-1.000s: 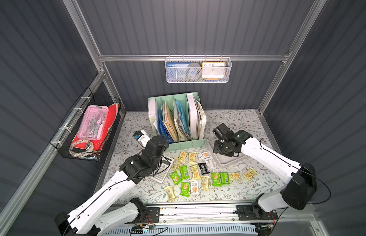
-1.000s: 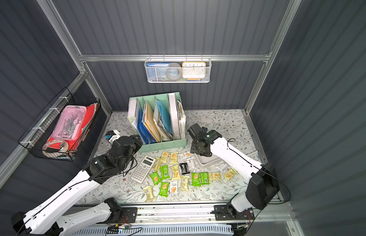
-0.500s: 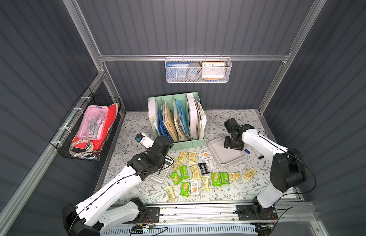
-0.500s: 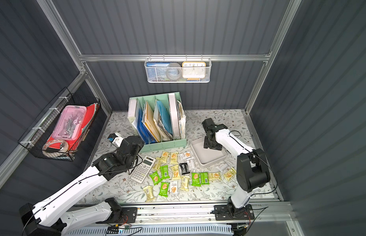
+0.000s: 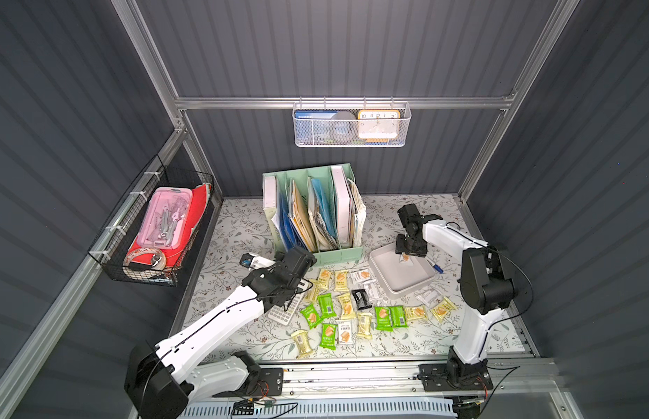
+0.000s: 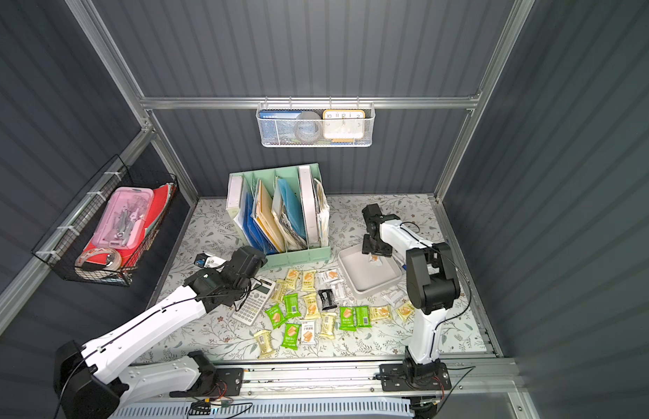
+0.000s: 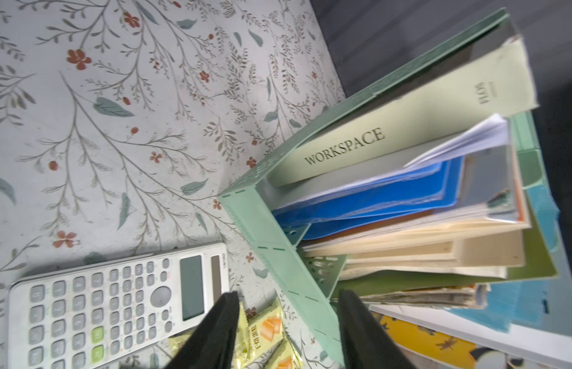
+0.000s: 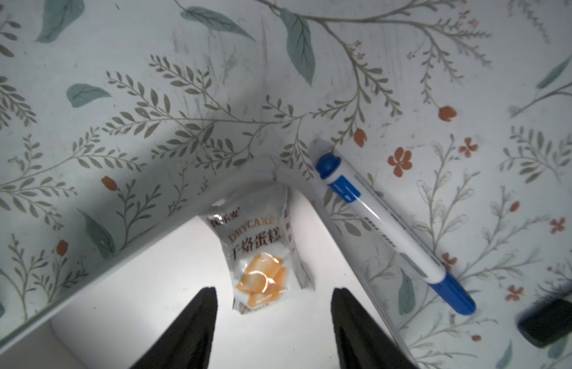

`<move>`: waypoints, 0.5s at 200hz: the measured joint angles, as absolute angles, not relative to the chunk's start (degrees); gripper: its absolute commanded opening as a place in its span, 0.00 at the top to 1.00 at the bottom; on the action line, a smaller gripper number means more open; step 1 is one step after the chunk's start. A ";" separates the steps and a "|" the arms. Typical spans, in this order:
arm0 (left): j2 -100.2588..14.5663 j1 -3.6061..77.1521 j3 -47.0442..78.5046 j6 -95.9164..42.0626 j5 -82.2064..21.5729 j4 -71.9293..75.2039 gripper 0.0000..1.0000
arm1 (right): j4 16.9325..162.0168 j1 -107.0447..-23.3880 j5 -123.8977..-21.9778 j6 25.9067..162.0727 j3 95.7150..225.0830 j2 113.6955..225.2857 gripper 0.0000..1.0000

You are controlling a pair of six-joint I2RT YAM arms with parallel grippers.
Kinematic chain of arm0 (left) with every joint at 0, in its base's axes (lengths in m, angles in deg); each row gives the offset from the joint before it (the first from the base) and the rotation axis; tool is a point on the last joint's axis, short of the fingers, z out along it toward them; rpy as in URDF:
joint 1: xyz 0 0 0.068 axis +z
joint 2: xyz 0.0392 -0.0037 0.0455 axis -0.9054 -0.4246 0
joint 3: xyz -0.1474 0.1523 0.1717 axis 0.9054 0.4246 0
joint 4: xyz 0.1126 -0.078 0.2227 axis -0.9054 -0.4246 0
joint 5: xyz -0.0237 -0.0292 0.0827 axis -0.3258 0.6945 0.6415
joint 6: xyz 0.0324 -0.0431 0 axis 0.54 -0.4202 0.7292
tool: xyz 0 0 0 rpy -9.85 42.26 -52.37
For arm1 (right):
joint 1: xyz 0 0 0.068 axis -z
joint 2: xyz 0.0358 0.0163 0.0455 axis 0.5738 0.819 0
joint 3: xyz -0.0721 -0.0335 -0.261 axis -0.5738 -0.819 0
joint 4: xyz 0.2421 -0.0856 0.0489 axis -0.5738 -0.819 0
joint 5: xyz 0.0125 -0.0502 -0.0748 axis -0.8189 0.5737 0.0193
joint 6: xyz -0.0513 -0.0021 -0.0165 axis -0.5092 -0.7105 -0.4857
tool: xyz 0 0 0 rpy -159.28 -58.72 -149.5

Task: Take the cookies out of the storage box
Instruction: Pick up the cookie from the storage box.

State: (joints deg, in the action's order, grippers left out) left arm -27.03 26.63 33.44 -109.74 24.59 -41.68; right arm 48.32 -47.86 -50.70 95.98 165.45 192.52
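Cookies [image 5: 346, 309] mostly lie out at 7 o'clock of the box [image 5: 397, 281], yet 1 packet [image 8: 262, 252] sits in its 12 o'clock corner below your right gripper [image 8: 275, 289], jaws apart and empty like the left gripper [image 7: 287, 293], so lower and pinch.

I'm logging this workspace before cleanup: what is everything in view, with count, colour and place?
Plastic file organiser: one, mint green; back of the floral table.
Shallow plastic storage box: one, white-grey; beside the file organiser.
White wrapped cookie packet: one; in the storage box's corner.
Small wrapped cookie packets: about twenty, yellow, green, white, one black; on the table.
Calculator: one, white; beside those packets.
Marker pens: two, one white and blue, one white and black; just outside the storage box.
Wire mesh basket: one, white; on the back rail.
Wire basket: one, black; on the side wall.
Left gripper: black, open, over yellow packets.
Right gripper: black, open, over the white packet.
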 measured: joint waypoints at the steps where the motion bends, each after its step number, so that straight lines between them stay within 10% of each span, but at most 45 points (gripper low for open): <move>1: -27.12 26.66 33.42 -109.89 24.59 -41.83 0.46 | 48.36 -47.86 -50.76 95.98 165.49 192.59 0.38; 100: -29.74 29.96 31.82 -117.56 25.22 -49.46 0.51 | 49.63 -47.53 -52.23 94.93 165.77 197.22 0.48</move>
State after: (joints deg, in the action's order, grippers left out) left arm -29.74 29.96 31.82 -117.56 25.22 -49.46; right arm 49.63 -47.53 -52.23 94.93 165.77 197.22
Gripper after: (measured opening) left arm 0.495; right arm 0.529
